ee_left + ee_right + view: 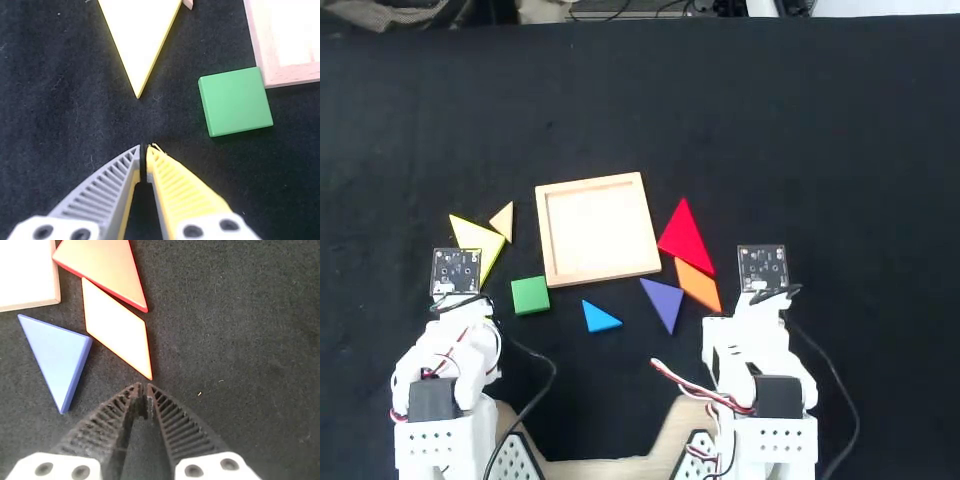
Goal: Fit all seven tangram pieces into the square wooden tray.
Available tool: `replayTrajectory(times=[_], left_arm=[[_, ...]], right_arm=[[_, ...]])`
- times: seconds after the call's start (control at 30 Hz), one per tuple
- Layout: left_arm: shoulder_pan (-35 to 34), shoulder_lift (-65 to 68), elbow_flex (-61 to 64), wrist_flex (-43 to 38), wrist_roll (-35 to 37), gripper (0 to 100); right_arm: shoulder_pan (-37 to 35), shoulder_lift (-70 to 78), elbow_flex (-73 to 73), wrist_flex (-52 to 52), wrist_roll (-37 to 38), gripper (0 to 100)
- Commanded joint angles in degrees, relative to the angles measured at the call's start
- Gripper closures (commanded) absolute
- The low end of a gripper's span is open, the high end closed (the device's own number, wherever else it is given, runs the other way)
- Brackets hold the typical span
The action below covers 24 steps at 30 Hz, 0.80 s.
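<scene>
The square wooden tray (548, 200) lies bare at the table's middle. Left of it lie a yellow triangle (477, 240) and a small cream triangle (503, 219); below it sit a green square (530, 295), a blue triangle (599, 317) and a purple triangle (664, 300). A red triangle (685, 236) and an orange parallelogram (699, 284) lie to its right. My left gripper (145, 148) is shut and holds nothing, just short of the yellow triangle's (140, 35) tip, with the green square (235, 101) beside it. My right gripper (143, 387) is shut on nothing, near the orange parallelogram's (117, 327) corner, beside the purple triangle (57, 352).
Black cloth covers the whole table (800, 130). Both arms' white bases (440, 430) stand at the near edge, with cables trailing between them. Wide bare cloth stretches behind and to either side of the tray.
</scene>
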Motion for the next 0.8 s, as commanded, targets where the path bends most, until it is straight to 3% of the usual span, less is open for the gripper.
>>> replayTrajectory(times=[0.0, 0.57, 0.77], left_arm=[[-0.9, -0.5, 1.1, 0.2, -0.1, 97], [-0.9, -0.5, 1.1, 0.2, -0.1, 97], [-0.9, -0.5, 1.1, 0.2, -0.1, 97]], right_arm=[[-0.7, -1.0, -0.1, 0.3, 0.7, 98.7], [-0.7, -1.1, -0.7, -0.2, 0.4, 98.7], [-0.4, -1.2, -13.9, 0.2, 0.4, 98.7]])
